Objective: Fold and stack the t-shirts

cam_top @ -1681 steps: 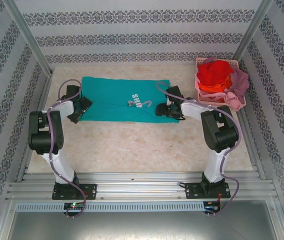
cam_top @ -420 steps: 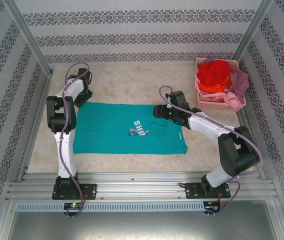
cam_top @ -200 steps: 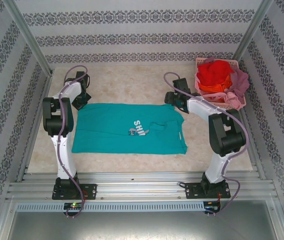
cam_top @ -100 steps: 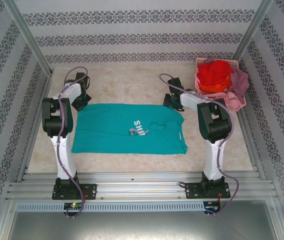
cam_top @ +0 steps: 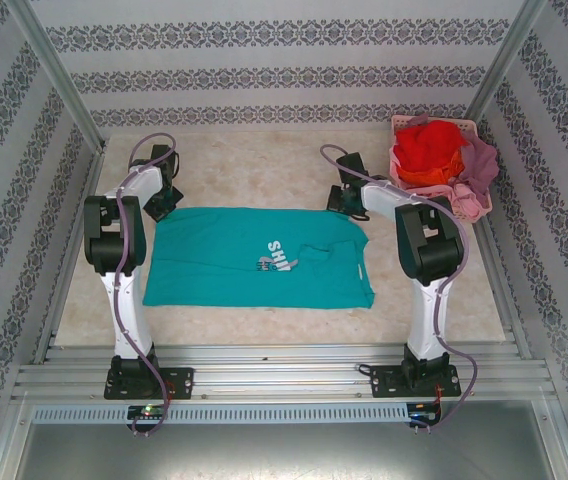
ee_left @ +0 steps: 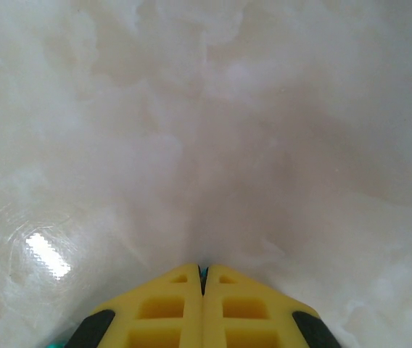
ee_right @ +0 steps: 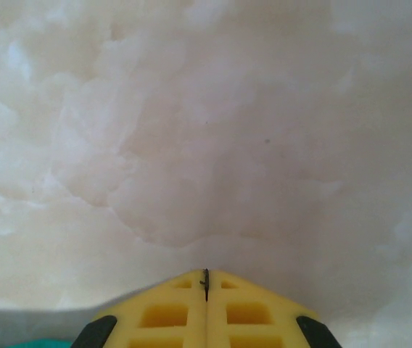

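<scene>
Both sets of fingers are pressed together. The left gripper [ee_left: 203, 272] pinches a teal sliver; what the right gripper [ee_right: 206, 275] holds cannot be determined. The teal t-shirt [cam_top: 224, 260] lies flat, left of the pink basket [cam_top: 419, 209].

The top camera sits above and behind the arm bases, looking steeply down over the whole counter [cam_top: 264, 165]. Each wrist camera looks past its own tips, the left end effector [ee_left: 202, 271] and the right end effector [ee_right: 206, 275], from very close to the same pale surface.

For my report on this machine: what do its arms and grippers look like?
The left arm and right arm have white links, black joints and loose mauve cables. The left gripper and right gripper have yellow fingers with rectangular hollows and black side patches.
</scene>
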Available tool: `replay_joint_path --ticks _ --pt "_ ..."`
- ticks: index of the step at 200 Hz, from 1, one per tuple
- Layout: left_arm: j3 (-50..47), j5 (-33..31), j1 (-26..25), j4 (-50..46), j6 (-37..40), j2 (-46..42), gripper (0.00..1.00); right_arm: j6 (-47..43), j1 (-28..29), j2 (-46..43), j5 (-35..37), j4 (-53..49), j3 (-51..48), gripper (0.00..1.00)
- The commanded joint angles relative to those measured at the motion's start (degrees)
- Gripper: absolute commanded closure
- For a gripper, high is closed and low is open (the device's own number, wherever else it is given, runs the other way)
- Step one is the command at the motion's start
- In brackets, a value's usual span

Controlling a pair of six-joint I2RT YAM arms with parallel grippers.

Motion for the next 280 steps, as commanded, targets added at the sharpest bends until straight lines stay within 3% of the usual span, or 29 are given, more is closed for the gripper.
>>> replay_joint_path --ticks 1,71,203,280 --pt "-1.4 0.4 0.7 0.7 0.8 -4.3 1.00 -1.0 -0.5 -5.9 0.3 1.1 -1.5 1.00" --pt "-5.7 1.1 0.7 2.5 1.0 -11.4 1.00 -2.2 -0.5 -16.2 0.8 2.9 -8.4 1.00" --pt "-26.0 4.2 0.8 6.9 1.7 -29.2 1.00 -0.9 2.0 -40.0 0.0 1.1 -26.5 1.00" --pt "-29.8 5.9 1.8 7.4 2.9 -31.4 1.00 2.9 5.9 -51.7 2.7 -3.4 -35.7 1.00"
